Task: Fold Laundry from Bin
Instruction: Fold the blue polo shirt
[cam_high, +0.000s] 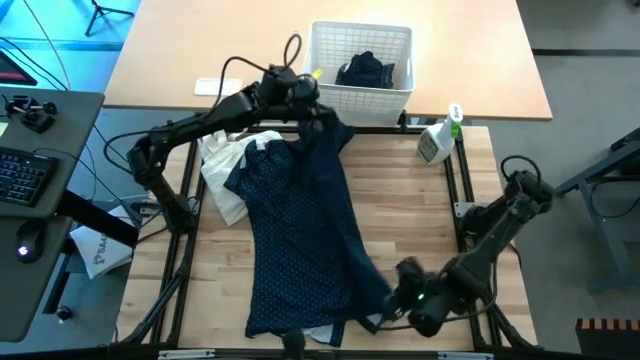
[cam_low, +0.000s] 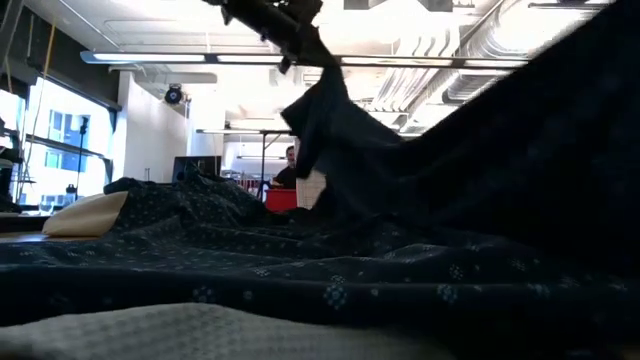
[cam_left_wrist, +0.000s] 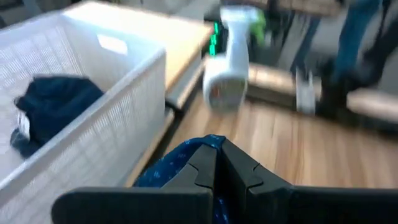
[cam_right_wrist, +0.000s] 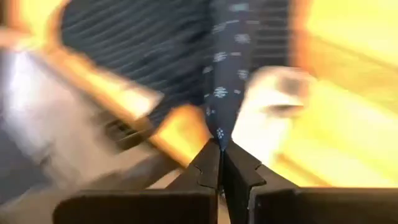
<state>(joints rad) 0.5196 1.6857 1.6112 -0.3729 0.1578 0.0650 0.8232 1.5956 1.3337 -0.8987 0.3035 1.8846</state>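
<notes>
A navy shirt with tiny white dots (cam_high: 300, 230) lies stretched along the table from the far side to the near edge. My left gripper (cam_high: 316, 112) is shut on its far end, just in front of the white lattice bin (cam_high: 360, 92). A plain dark navy piece (cam_high: 365, 70) lies in that bin. My right gripper (cam_high: 392, 303) is shut on the shirt's near right part. In the low view the shirt hangs from the left gripper (cam_low: 290, 35) and climbs to the upper right (cam_low: 560, 150). The shirt's middle rests on the table. My left gripper pinches a bunched fold at the shirt's far end (cam_left_wrist: 186, 158) between its two shut fingers, slanting down toward the table's right side. That end is lifted off the table and the cloth (cam_low: 330, 120) hangs below the fingers. My right gripper pinches a narrow fold of the dotted shirt (cam_right_wrist: 222, 127) at its fingertips, pointing steeply down. The cloth runs from the fingers as a drawn strip, raised above the table at the near right.
A cream-white cloth bag (cam_high: 225, 165) lies partly under the shirt's left side. A white spray bottle (cam_high: 440, 135) with a green top stands at the far right, beside the bin. Bare wood (cam_high: 420, 210) shows right of the shirt. A person sits far off in the room (cam_low: 290, 165).
</notes>
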